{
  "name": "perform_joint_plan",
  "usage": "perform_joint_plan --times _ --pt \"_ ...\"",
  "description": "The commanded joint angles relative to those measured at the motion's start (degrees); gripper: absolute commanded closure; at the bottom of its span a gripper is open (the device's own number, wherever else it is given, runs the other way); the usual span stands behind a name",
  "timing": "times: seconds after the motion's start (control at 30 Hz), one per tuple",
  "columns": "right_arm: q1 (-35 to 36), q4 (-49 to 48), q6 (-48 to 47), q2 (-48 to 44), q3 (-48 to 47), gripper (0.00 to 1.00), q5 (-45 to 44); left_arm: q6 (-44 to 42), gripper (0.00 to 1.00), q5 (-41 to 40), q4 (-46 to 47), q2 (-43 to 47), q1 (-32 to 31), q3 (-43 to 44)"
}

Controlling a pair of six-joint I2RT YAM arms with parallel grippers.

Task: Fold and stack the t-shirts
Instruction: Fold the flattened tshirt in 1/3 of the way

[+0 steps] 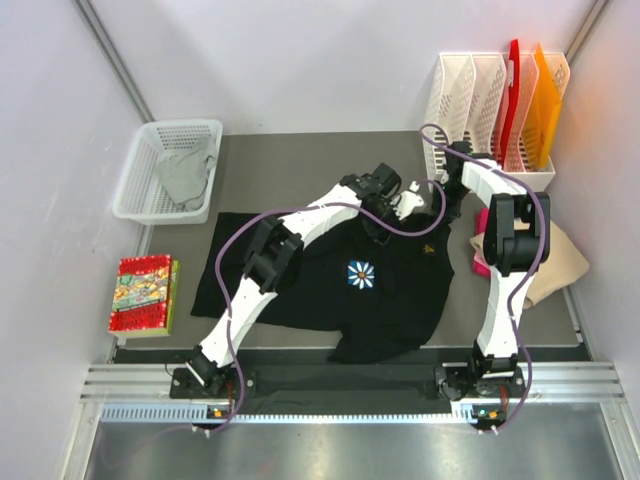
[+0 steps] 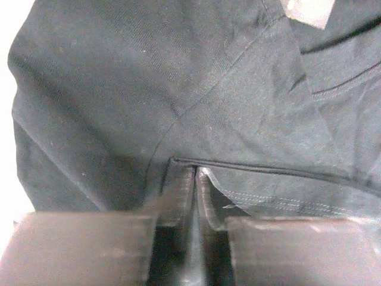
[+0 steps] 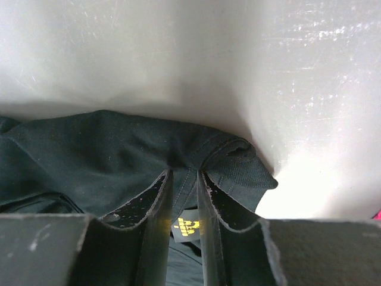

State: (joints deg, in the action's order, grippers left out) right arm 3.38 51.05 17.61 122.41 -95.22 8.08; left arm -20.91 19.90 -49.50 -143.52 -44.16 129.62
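The black t-shirt (image 1: 400,290) lies spread on the table (image 1: 300,160) with its daisy print (image 1: 361,274) facing up, and both my arms reach over it to its far edge, near the collar. The right gripper (image 3: 183,176) is closing on a fold of the black cloth. I see the fabric between its fingers and a small gold label (image 3: 186,227) just below them. The left gripper (image 2: 195,173) has its jaws at a narrow slit, with a stitched hem (image 2: 268,170) right at the tips, but I cannot tell if cloth is really caught between them. This is my main worry: if the left side has no true hold, a lift would raise only one corner, and the shirt would twist or drag into a heap instead of folding flat. The two grippers also stand very near each other, so a careless move could knock them together. On the right, the tan t-shirt (image 1: 560,265) and the pink t-shirt (image 1: 478,262) lie just beside the black one, and a wide sweep may pull them along. The grey t-shirt (image 1: 185,175) is in the white basket (image 1: 140,210), well apart.
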Motion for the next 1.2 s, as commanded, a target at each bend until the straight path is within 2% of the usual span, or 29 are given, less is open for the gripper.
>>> perform_joint_plan --times 0.0,0.37,0.57,0.67,0.8,0.9,1.0,1.1,1.13,1.17 --pt "0.4 -4.9 -0.2 0.5 0.6 0.77 0.8 -0.3 1.00 1.1 1.2 0.1 -0.4 -0.2" --pt "0.5 -4.0 0.0 3.2 -3.3 0.81 1.1 -0.2 1.00 5.1 -1.2 6.5 -0.6 -4.9" --pt "0.3 -4.1 0.1 4.1 -4.4 0.82 0.8 -1.6 1.00 10.0 -7.0 13.8 -0.4 -5.6" --pt "0.4 -4.1 0.0 4.3 -4.6 0.82 0.4 -4.0 1.00 12.5 -13.1 17.2 -0.3 -4.4" --pt "0.4 -4.0 -0.2 4.8 -4.8 0.81 0.1 -7.5 1.00 13.3 -22.5 19.4 -0.2 -2.6" --pt "0.5 -4.4 0.3 4.6 -4.7 0.81 0.8 -5.5 1.00 9.3 -19.7 22.0 0.3 -7.8" --pt "1.6 -3.9 -0.3 2.5 -4.7 0.74 0.5 1.1 0.96 6.6 -9.3 23.3 3.8 -12.4" --pt "2.9 -5.3 -0.4 -3.8 -2.0 0.56 0.6 7.0 0.94 6.9 -6.8 20.3 10.4 -8.0" --pt "3.3 -5.5 -0.5 -7.4 -0.7 0.47 0.5 8.8 0.94 6.5 -6.3 19.4 12.4 -6.8" --pt "4.2 -5.9 -0.6 -9.1 0.0 0.44 0.8 11.6 0.92 5.5 -5.8 18.1 15.8 -5.9"
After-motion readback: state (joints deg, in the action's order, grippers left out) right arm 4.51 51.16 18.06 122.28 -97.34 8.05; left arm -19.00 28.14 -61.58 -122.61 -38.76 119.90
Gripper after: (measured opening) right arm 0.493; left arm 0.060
